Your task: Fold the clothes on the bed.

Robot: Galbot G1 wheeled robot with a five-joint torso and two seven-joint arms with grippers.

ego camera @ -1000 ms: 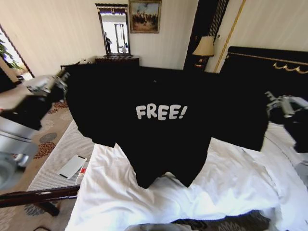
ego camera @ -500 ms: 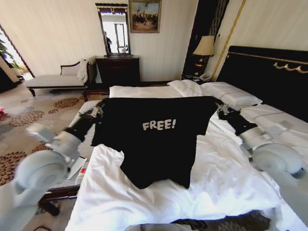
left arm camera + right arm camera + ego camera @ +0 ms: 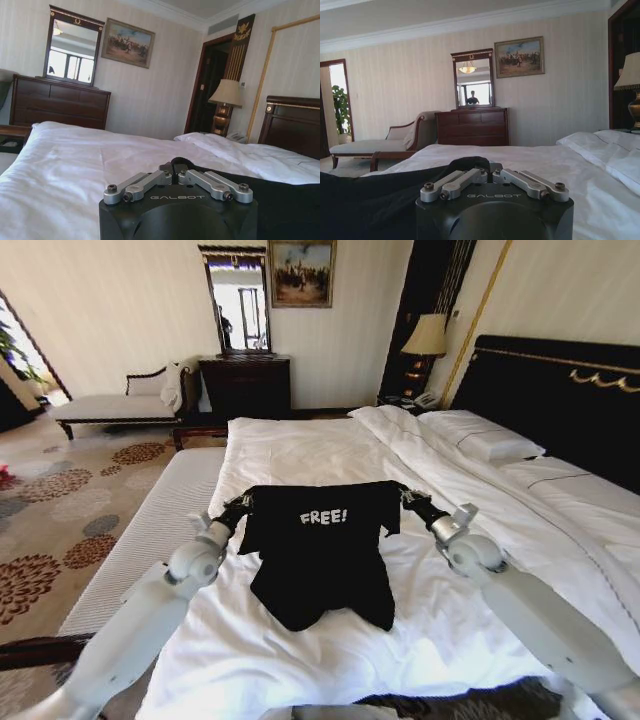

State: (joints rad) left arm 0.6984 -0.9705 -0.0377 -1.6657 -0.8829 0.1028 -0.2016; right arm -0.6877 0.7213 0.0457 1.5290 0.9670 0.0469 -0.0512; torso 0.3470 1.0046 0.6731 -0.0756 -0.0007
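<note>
Both my grippers, left [image 3: 243,502] and right [image 3: 405,496], pinch the shoulders of the limp black T-shirt [image 3: 320,555], hem draped on the bed [image 3: 300,445]; soft, light, best held at corners.

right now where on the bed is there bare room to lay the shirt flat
Free: the white sheet between the T-shirt and the far edge of the bed, and the strip beside the pillows. Crowded: mid-bed, where the left gripper and right gripper pinch the shirt.
</note>
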